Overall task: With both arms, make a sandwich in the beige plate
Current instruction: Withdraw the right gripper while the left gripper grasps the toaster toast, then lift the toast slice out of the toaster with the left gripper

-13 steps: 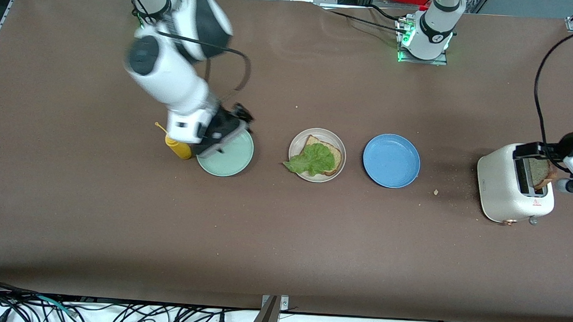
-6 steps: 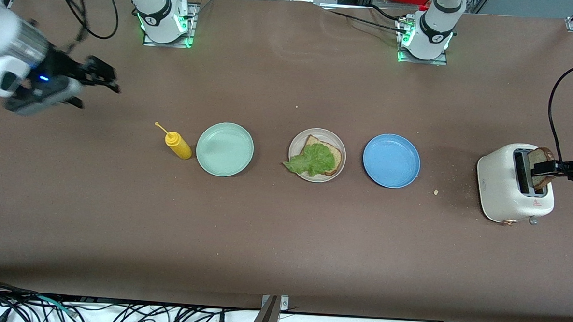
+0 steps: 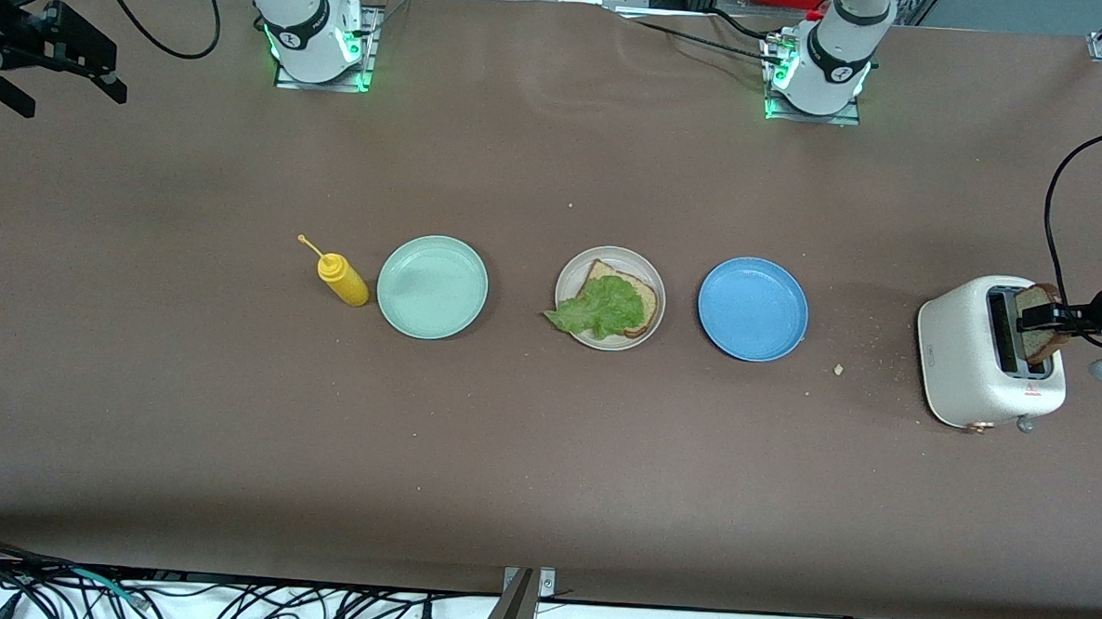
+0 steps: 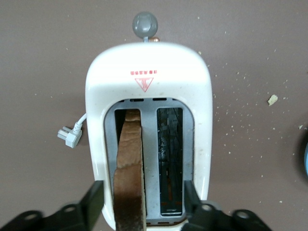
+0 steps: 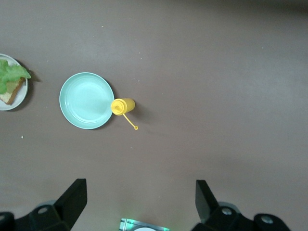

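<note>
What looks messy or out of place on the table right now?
Crumbs lie scattered on the table between the blue plate and the toaster. The lettuce on the beige plate overhangs its rim.

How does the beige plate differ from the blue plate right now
The beige plate carries a toast slice topped with a lettuce leaf; the blue plate carries nothing. The beige plate is cream and looks a bit smaller, the blue plate bright blue and wider. Both are round, shallow and lie side by side on the table.
</note>
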`<state>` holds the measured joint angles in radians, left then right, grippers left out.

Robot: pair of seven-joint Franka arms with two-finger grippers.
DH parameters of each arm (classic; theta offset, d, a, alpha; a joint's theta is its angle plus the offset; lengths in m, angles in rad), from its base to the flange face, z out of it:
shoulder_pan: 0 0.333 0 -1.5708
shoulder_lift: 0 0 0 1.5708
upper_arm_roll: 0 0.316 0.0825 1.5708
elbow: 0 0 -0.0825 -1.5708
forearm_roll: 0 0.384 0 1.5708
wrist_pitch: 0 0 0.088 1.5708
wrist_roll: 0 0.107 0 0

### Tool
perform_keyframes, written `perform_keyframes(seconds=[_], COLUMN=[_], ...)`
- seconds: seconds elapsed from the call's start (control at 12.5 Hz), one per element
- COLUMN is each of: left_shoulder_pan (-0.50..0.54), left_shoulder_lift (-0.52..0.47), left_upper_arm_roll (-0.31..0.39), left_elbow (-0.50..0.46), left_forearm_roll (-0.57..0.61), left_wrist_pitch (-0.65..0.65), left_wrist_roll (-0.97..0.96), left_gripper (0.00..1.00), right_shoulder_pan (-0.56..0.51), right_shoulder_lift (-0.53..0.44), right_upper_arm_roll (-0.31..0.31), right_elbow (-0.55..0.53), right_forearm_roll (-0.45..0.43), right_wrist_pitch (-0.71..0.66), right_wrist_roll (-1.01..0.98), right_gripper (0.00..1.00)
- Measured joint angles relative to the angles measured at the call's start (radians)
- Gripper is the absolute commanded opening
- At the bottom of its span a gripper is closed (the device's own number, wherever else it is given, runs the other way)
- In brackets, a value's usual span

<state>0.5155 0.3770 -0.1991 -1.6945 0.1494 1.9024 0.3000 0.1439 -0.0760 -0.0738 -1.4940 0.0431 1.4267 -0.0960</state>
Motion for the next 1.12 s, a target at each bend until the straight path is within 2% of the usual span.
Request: perform_keyframes(seconds=[0.08,0.16,0.72,0.88,1.12], left_shoulder_pan=[0.007,0.012,0.019,0.022,0.022], left_shoulder_lift=[0.0,0.0,-0.041,-0.065,-0.083], left_upper_arm_roll=[0.0,0.0,0.0,0.0,-0.012], left_elbow=[-0.005,-0.008,0.001,0.041,0.155], left_forearm_roll=[0.0,0.0,0.0,0.0,0.0], left_wrist_pitch=[0.0,0.0,-0.019,-0.09,-0.241], left_wrist_roll=[0.012,0.02,0.026,0.029,0.043], left_gripper=[0.07,0.0,0.0,0.0,0.0], right_shoulder_pan=[0.0,-0.001,-0.011,-0.013,-0.014], right_shoulder_lift=[0.007,0.019,0.037,0.037,0.038], right_upper_arm_roll=[0.0,0.0,-0.005,-0.017,-0.025], right_elbow=[-0.024,-0.049,-0.059,-0.059,-0.059], right_forearm_roll=[0.0,-0.001,-0.002,-0.002,-0.014], right_wrist_pitch=[0.035,0.074,0.105,0.105,0.105], right_wrist_roll=[0.013,0.018,0.021,0.021,0.022], right_gripper=[1.0,1.0,1.0,1.0,1.0])
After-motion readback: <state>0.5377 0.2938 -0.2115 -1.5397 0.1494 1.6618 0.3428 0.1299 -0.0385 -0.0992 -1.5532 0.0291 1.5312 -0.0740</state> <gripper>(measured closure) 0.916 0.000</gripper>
